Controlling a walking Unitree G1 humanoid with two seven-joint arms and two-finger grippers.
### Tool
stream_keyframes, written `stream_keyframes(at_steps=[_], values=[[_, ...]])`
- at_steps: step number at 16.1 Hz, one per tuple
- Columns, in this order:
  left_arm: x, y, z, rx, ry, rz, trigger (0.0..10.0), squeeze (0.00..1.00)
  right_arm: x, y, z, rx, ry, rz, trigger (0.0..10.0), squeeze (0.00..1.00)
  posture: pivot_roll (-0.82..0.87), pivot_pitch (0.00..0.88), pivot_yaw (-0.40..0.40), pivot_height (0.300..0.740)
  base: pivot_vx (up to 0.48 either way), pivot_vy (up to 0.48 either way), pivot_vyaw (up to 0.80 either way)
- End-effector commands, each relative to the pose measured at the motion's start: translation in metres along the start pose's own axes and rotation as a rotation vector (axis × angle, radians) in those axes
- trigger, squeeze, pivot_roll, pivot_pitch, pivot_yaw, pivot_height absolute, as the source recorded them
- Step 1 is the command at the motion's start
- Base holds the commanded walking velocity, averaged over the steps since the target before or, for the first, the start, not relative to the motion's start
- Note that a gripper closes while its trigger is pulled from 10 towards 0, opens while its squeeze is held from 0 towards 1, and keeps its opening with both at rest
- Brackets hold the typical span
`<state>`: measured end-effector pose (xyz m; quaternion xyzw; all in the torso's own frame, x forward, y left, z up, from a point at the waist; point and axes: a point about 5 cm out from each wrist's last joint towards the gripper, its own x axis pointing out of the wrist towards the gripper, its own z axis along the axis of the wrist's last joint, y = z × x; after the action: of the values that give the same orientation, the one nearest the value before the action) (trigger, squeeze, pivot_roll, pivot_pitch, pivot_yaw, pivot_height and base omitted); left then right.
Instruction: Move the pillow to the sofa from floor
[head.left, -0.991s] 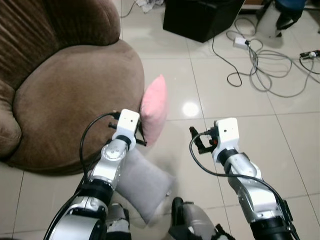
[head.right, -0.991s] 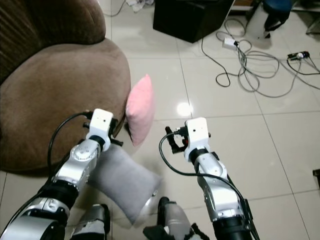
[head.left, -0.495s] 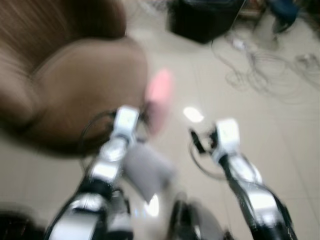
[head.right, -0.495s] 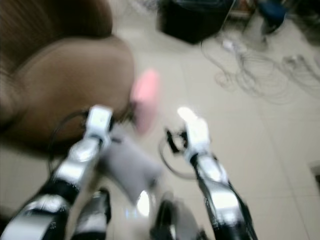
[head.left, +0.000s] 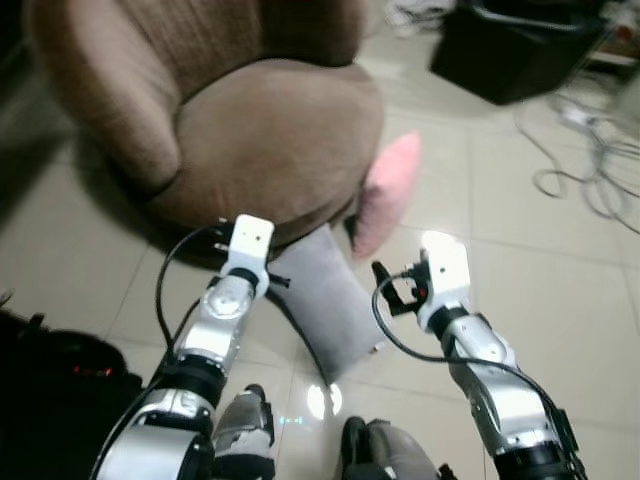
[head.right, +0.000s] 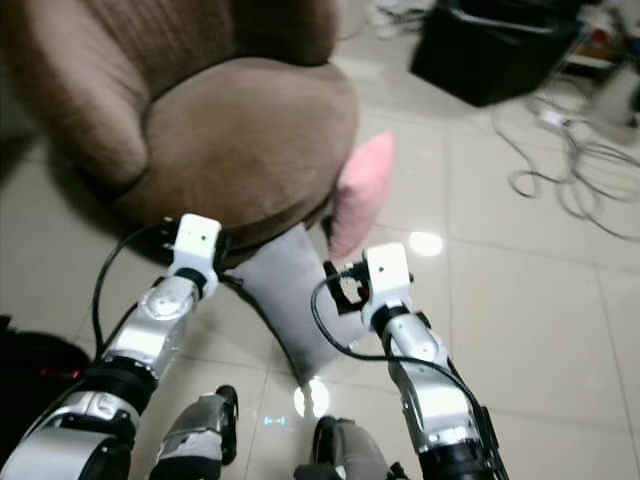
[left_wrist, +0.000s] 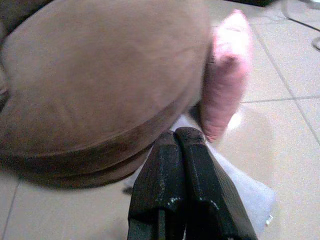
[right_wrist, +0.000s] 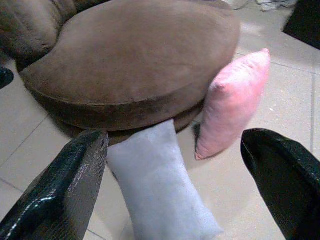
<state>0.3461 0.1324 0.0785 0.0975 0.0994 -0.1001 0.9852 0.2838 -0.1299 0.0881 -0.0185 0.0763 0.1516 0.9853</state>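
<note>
Pink pillow (right_wrist: 232, 102) leaning on sofa (right_wrist: 135, 55), right gripper (right_wrist: 175, 185) jaws apart, left gripper (left_wrist: 181, 150) seemingly together.

Home living room: brown sofa (head.left: 240, 130), tiled floor (head.left: 560, 290)

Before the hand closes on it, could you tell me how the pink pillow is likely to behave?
The pink pillow looks plump and soft, so it will probably squash and sag in a pinch. It is likely light for its bulk. Standing on edge against the sofa, it may topple if nudged.
</note>
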Motion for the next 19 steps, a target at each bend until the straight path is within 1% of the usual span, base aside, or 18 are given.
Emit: stream_keyframes(at_steps=[1,7,11,12,15,18,19], values=[[-0.0004,-0.0071,-0.0036,0.014,0.01,-0.025,10.0,0.0,-0.0036,-0.0057,-0.0015,-0.002,0.004,-0.022,10.0,0.0,0.09,0.269,-0.078,0.74,0.0,-0.48,0.0],[0.0013,-0.0107,0.0003,0.043,-0.002,-0.02,10.0,0.0,-0.0037,-0.0042,-0.0002,-0.013,-0.006,-0.005,10.0,0.0,0.08,0.262,-0.084,0.74,0.0,-0.48,0.0],[0.0018,-0.0092,0.0004,0.058,0.004,-0.004,10.0,0.0,-0.0038,-0.0027,-0.0005,-0.026,-0.008,0.008,10.0,0.0,0.08,0.263,-0.083,0.74,0.0,0.0,0.0],[0.0021,-0.0087,-0.0002,0.068,0.012,0.003,10.0,0.0,-0.0038,-0.0016,0.0002,-0.038,-0.016,0.017,10.0,0.0,0.08,0.264,-0.083,0.74,0.0,-0.458,0.0],[0.0025,-0.008,-0.0015,0.093,0.024,0.017,10.0,0.0,-0.004,0.0023,0.0001,-0.052,-0.019,0.029,10.0,0.0,0.08,0.265,-0.083,0.74,0.289,-0.376,0.0],[0.0024,-0.0082,-0.0009,0.095,0.016,0.019,10.0,0.0,-0.0051,0.0024,0.0,-0.06,-0.026,0.031,10.0,0.0,0.08,0.27,-0.085,0.74,0.317,-0.358,0.0],[0.0024,-0.0082,-0.0007,0.097,0.015,0.02,10.0,0.0,-0.005,0.0024,0.0,-0.062,-0.027,0.031,10.0,0.0,0.08,0.272,-0.086,0.74,0.0,-0.416,0.0]])
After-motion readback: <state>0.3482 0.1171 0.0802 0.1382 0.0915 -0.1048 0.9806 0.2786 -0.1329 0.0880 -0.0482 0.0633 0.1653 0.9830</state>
